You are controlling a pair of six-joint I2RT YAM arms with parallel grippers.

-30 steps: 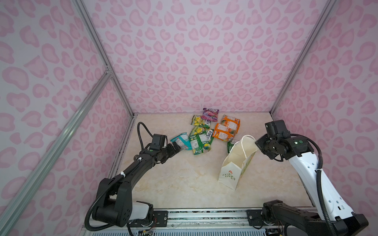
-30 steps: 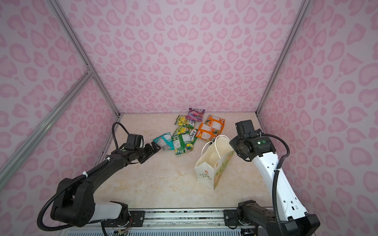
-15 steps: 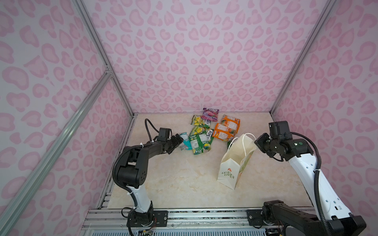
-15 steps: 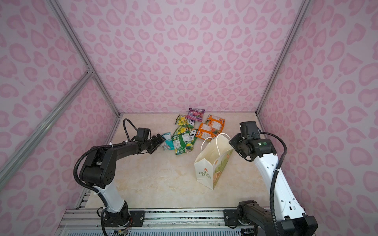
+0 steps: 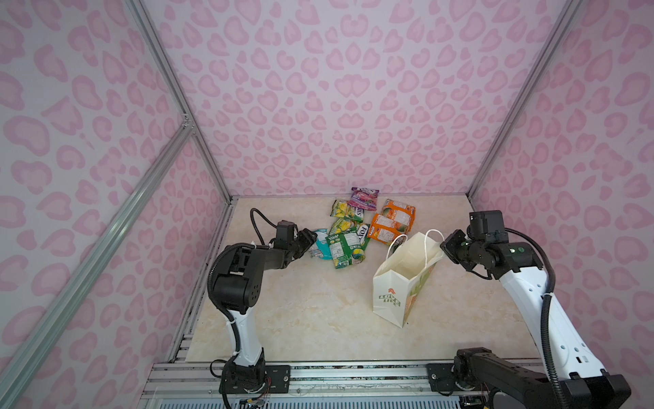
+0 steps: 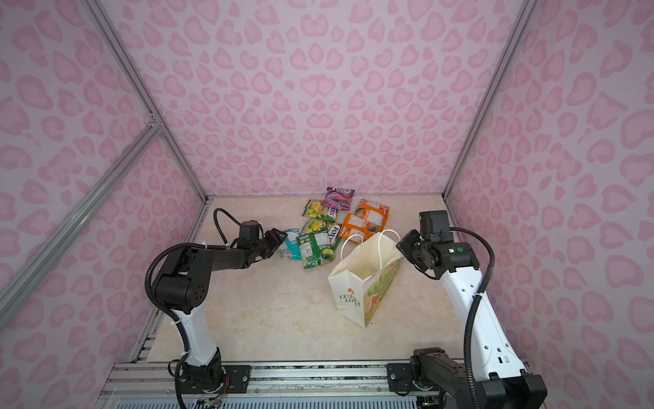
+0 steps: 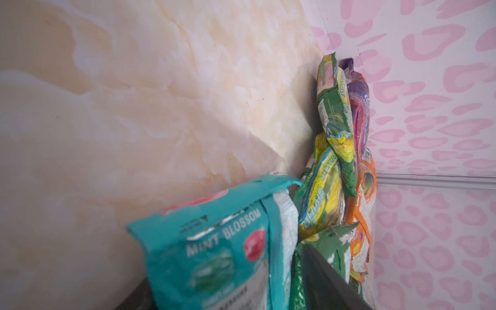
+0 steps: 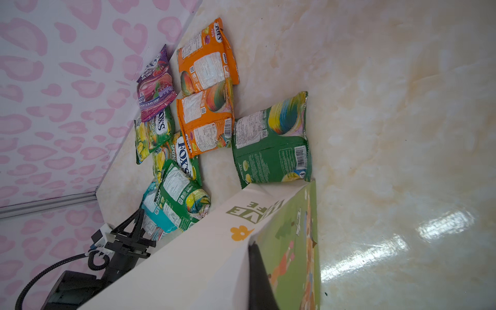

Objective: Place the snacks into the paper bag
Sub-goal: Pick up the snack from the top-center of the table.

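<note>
Several snacks lie in a cluster at the back of the table. The teal packet (image 5: 320, 248) is at its left edge, beside a dark green packet (image 5: 345, 248). Behind them are yellow-green packets (image 5: 343, 209), orange packets (image 5: 393, 221) and a purple packet (image 5: 364, 198). My left gripper (image 5: 309, 238) is open, its jaws on either side of the teal packet (image 7: 214, 241). The white paper bag (image 5: 393, 294) stands open and tilted at right. My right gripper (image 5: 444, 246) is shut on its upper rim (image 8: 188, 255). Another dark green packet (image 8: 271, 145) lies just behind the bag.
Pink patterned walls (image 5: 336, 106) close in the back and both sides. An aluminium rail (image 5: 318, 371) runs along the table's front edge, with both arm bases on it. Bare marble tabletop (image 5: 300, 311) stretches in front of the snacks and left of the bag.
My left gripper has reached right onto the teal packet and its jaws have narrowed round it. The left arm's elbow has swung forward and lower. The right gripper keeps its hold on the bag.
</note>
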